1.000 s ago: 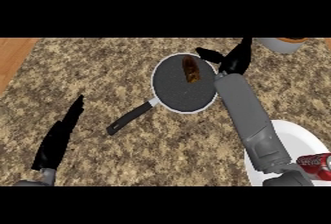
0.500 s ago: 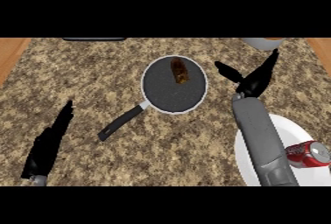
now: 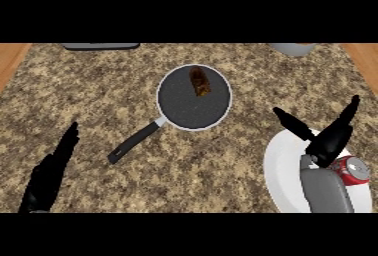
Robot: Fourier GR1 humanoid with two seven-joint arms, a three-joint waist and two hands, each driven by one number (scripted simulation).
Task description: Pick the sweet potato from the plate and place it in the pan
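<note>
The pan [image 3: 194, 97] sits on the speckled stone counter [image 3: 96, 90] with its dark handle [image 3: 135, 142] angled toward the near left. The sweet potato [image 3: 200, 81] lies inside the pan, on the far side of its dark cooking surface, close to the rim. To the near right of the pan, well apart from it, stands the white plate [image 3: 284, 170], partly cut off by the view's edge. The right hand [image 3: 325, 137] is raised over the plate's far edge, fingers straight and spread, thumb held out toward the pan, holding nothing. A red can [image 3: 352, 171] lies on the plate just beside the right forearm. The left hand [image 3: 50, 175] shows to the near left of the pan, beyond the handle's end, fingers straight and together, holding nothing and apart from the pan. On the far side of the pan, a flat grey object [image 3: 101, 46] lies to the left and a grey vessel [image 3: 293, 48] to the right, both cut off.
</note>
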